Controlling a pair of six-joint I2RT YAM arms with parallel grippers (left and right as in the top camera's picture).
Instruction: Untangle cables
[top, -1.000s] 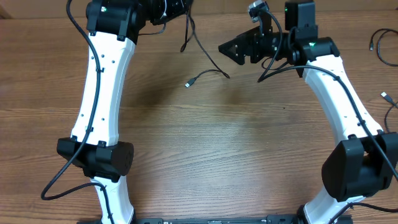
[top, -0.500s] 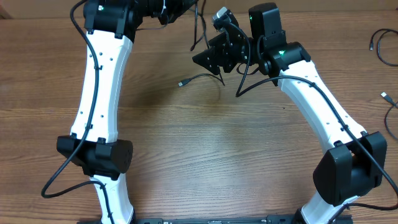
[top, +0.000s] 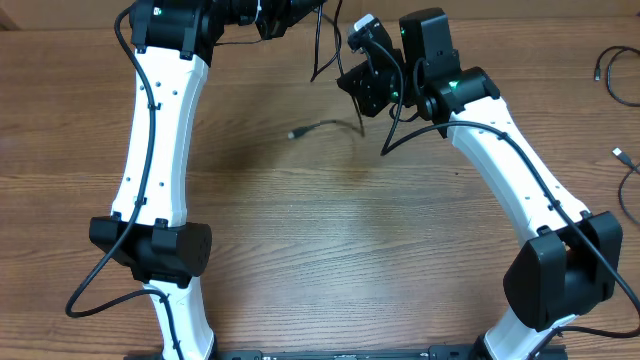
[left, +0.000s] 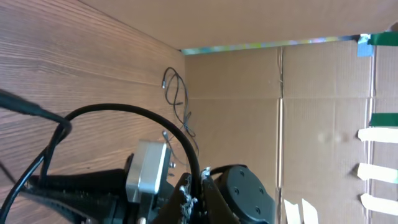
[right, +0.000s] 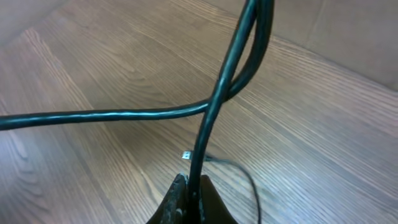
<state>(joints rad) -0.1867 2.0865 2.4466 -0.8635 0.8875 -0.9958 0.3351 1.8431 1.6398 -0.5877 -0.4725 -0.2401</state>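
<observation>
where the two arms meet at the far edge of a wooden table (top: 330, 230), seen from above, both reach toward one thin black cable (top: 335, 124). the left gripper (top: 285, 15) sits at the top edge of the overhead view, jaws closed on the cable's upper part, and strands hang down from it off the table. the right gripper (top: 362, 85) is just beside and below it, jaws pressed fully together on a strand of the same cable. from the right wrist camera, the closed fingers (right: 186, 202) sit at the bottom centre and the pinched strand rises straight up out of them, crossing a second strand that sweeps in from the left. the rest of the cable curves down and hangs in the air, ending in a small plug (top: 294, 132) that dangles above the wood between the two arms. two other cables (top: 603, 70) lie well apart at the table's right edge. from the left wrist camera, a loose tangle (left: 175, 93) of thin cord lies on the wood near a cardboard wall (left: 311, 112); the gripper's own fingers are hard to make out in that view.
</observation>
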